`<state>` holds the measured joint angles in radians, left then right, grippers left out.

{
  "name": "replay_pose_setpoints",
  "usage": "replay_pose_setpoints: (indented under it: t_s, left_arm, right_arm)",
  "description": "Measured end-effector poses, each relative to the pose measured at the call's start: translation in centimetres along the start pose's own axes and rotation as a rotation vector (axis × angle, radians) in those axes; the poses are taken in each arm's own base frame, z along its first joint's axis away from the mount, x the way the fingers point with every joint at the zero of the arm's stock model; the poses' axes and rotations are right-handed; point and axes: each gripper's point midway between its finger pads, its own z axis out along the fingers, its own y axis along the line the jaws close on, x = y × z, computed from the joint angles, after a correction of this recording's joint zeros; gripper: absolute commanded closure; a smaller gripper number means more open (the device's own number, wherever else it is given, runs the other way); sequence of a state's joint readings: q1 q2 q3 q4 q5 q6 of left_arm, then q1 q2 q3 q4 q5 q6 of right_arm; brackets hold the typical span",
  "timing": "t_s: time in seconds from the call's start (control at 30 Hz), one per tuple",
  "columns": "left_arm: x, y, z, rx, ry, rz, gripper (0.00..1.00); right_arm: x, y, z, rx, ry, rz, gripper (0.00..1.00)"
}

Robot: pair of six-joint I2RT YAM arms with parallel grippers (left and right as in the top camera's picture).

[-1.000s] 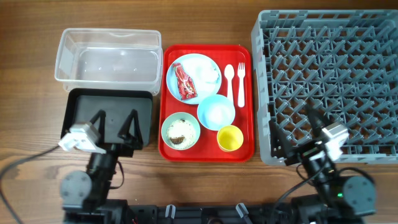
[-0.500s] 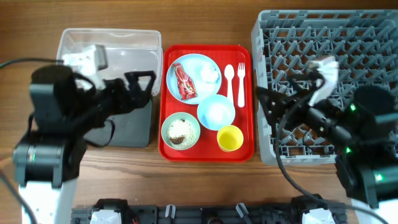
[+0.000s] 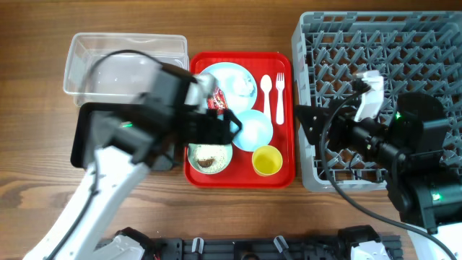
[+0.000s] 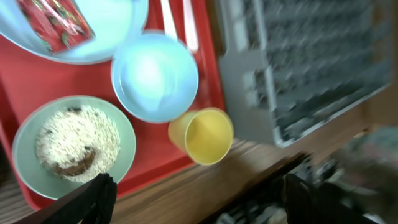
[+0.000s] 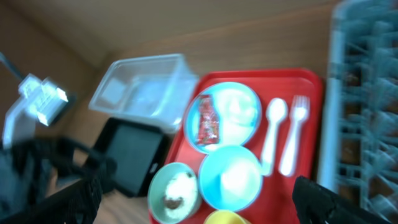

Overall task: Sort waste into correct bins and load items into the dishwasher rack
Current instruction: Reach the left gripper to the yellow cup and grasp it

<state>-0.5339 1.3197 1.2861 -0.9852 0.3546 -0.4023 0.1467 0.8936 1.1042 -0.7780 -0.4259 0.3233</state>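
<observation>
On the red tray a light blue plate [image 3: 238, 72] holds the red wrapper [image 5: 207, 121] and a white tissue [image 3: 244, 87]. A white spoon [image 3: 266, 92] and fork [image 3: 279, 95] lie beside it. In front stand the light blue bowl [image 3: 254, 130], the pale green bowl [image 3: 209, 155] with crumbs [image 4: 78, 137] and the yellow cup [image 3: 267, 160]. My left gripper [image 3: 229, 128] hovers open over the two bowls, empty; in the left wrist view [image 4: 199, 199] its fingers are wide apart. My right gripper [image 3: 309, 126] is open and empty over the grey rack's [image 3: 390, 50] left edge.
The clear tub [image 3: 126, 65] stands at the back left, with the black tray [image 3: 90, 133] in front of it and partly under my left arm. The red tray's rim [image 3: 238, 180] lies between the bins and the rack. Bare wood runs along the front.
My left arm has swung right from over the bins to over the red tray's bowls. My right arm has stayed over the rack's left edge, shifting slightly. My right gripper stays open, while the left has started to close.
</observation>
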Motion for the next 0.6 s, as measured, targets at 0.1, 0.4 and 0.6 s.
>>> replay_pose_setpoints:
  t_s: [0.1,0.4,0.6]
  left_arm:
    - [1.7,-0.4,3.3,-0.077,0.082,0.061,0.20]
    - [4.4,0.8,11.0,-0.208,0.253,0.116,0.37]
    - [6.6,0.2,14.4,-0.238,0.313,0.185,0.48]
  right_arm:
    - [-0.5,-0.7,-0.4,0.056,-0.023,0.037,0.00]
    - [-0.8,-1.6,-0.7,0.112,-0.042,0.080,0.00]
    - [-0.5,-1.7,-0.7,0.119,-0.029,0.087,0.00]
